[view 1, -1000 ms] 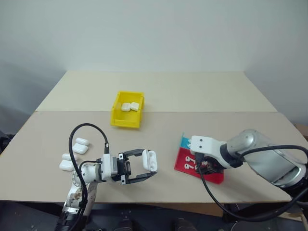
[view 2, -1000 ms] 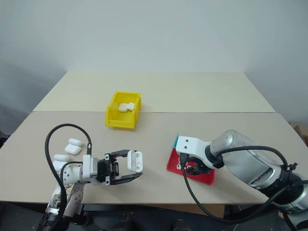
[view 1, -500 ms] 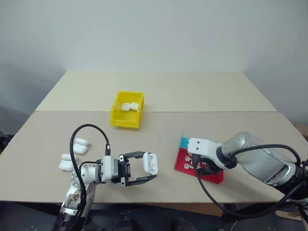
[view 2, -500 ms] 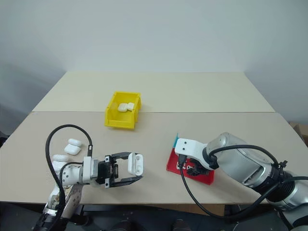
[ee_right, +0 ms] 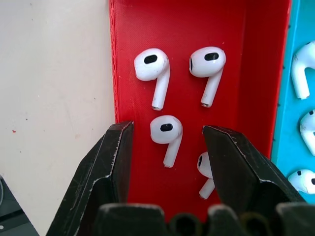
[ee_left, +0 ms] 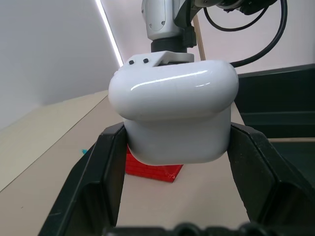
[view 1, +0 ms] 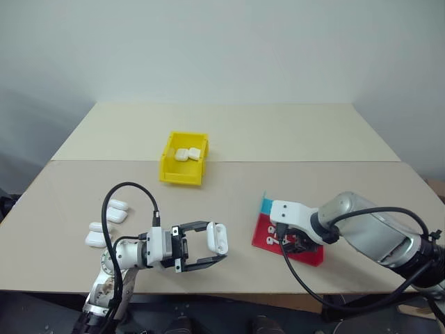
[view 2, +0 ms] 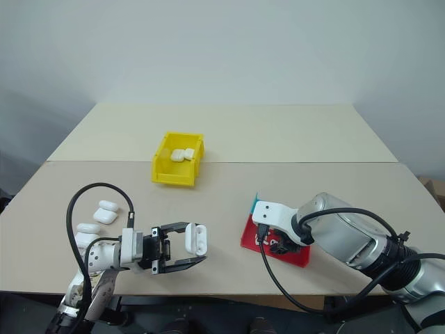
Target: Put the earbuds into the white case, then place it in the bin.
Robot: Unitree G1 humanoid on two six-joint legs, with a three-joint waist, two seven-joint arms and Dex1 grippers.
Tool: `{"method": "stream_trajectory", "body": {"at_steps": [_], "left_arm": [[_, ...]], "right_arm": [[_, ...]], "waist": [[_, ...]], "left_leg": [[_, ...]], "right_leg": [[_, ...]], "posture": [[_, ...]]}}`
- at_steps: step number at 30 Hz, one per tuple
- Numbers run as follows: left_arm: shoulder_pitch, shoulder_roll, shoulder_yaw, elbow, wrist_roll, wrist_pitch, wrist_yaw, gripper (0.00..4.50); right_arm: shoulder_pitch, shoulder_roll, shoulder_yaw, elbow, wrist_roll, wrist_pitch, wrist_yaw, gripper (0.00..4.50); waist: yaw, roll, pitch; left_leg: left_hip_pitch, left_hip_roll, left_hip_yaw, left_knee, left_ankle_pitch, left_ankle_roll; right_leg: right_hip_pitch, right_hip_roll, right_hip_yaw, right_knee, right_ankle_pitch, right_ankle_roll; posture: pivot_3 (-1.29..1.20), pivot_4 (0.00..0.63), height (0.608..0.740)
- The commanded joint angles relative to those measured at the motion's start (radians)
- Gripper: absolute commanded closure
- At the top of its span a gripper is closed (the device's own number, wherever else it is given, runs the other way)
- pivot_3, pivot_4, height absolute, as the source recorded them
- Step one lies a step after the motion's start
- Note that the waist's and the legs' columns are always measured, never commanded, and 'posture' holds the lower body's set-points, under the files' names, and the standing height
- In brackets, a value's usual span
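On the beige table (view 1: 229, 188) we see our right gripper (ee_right: 167, 142) spread over the red tray (ee_right: 256, 59) — one earbud (ee_right: 166, 132) between its fingers; our left gripper (view 1: 215, 248) pinches the white case (view 1: 218, 236).

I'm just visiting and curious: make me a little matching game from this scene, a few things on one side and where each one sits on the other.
Things:
1. white case
2. earbuds
3. yellow bin
4. right gripper

Places:
A. lying in the red tray
B. hanging open above the earbuds
C. clamped in the left gripper
D. on the table, with white cases inside

Pairs: 1-C, 2-A, 3-D, 4-B
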Motion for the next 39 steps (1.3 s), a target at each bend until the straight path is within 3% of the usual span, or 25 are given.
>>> {"method": "stream_trajectory", "body": {"at_steps": [1, 3, 20, 24, 33, 36, 39], "left_arm": [[0.003, 0.013, 0.002, -0.037, 0.002, 0.000, 0.017, 1.72], [0.005, 0.017, 0.000, -0.038, 0.003, 0.000, 0.021, 1.72], [-0.003, 0.021, -0.008, -0.030, 0.018, -0.006, 0.039, 1.72], [-0.005, 0.022, -0.009, -0.030, 0.021, -0.002, 0.043, 1.72], [-0.008, 0.021, -0.008, -0.026, 0.025, -0.002, 0.046, 1.72], [-0.023, 0.015, 0.000, -0.026, 0.016, -0.002, 0.051, 1.72], [-0.053, 0.010, 0.020, -0.046, -0.022, 0.028, 0.066, 1.72]], "right_arm": [[-0.017, -0.004, 0.005, 0.000, -0.023, -0.027, 0.003, 2.17], [-0.017, -0.002, 0.011, 0.006, -0.030, -0.032, -0.001, 2.63], [-0.006, -0.010, 0.015, 0.007, -0.050, -0.060, 0.019, 2.63], [-0.003, -0.009, 0.014, 0.003, -0.053, -0.063, 0.024, 3.76], [-0.005, -0.008, 0.003, -0.002, -0.051, -0.060, 0.021, 3.76], [0.002, -0.025, -0.085, -0.039, -0.008, -0.037, 0.028, 3.76], [0.034, -0.054, -0.281, -0.089, 0.069, -0.042, 0.048, 3.76]], "waist": [[0.000, 0.000, 0.000], [0.000, 0.000, 0.000], [0.000, 0.000, 0.000], [0.000, 0.000, 0.000], [0.000, 0.000, 0.000], [0.000, 0.000, 0.000], [0.002, 0.000, 0.000]], "left_leg": [[0.000, 0.000, 0.000, 0.000, 0.000, 0.000], [0.000, 0.000, 0.000, 0.000, 0.000, 0.000], [0.000, 0.000, 0.000, 0.000, 0.000, 0.000], [0.000, 0.000, 0.000, 0.000, 0.000, 0.000], [0.000, 0.000, 0.000, -0.001, 0.000, 0.000], [-0.001, 0.000, 0.000, -0.001, 0.000, 0.000], [-0.002, 0.000, 0.000, -0.001, 0.000, 0.000]], "right_leg": [[0.000, 0.000, 0.000, 0.000, 0.000, 0.000], [0.000, 0.000, 0.000, 0.000, 0.000, 0.000], [0.000, 0.000, 0.000, -0.001, 0.000, 0.000], [0.000, 0.000, 0.000, -0.001, 0.000, 0.000], [0.000, 0.000, 0.000, -0.001, 0.000, 0.000], [-0.001, 0.000, 0.000, -0.001, -0.001, 0.000], [-0.001, 0.000, 0.000, -0.001, 0.000, 0.001]], "posture": [[0.00, 0.150, 0.740], [0.00, 0.150, 0.740], [0.00, 0.150, 0.740], [0.00, 0.150, 0.740], [0.00, 0.150, 0.740], [0.00, 0.150, 0.740], [0.00, 0.150, 0.740]]}}
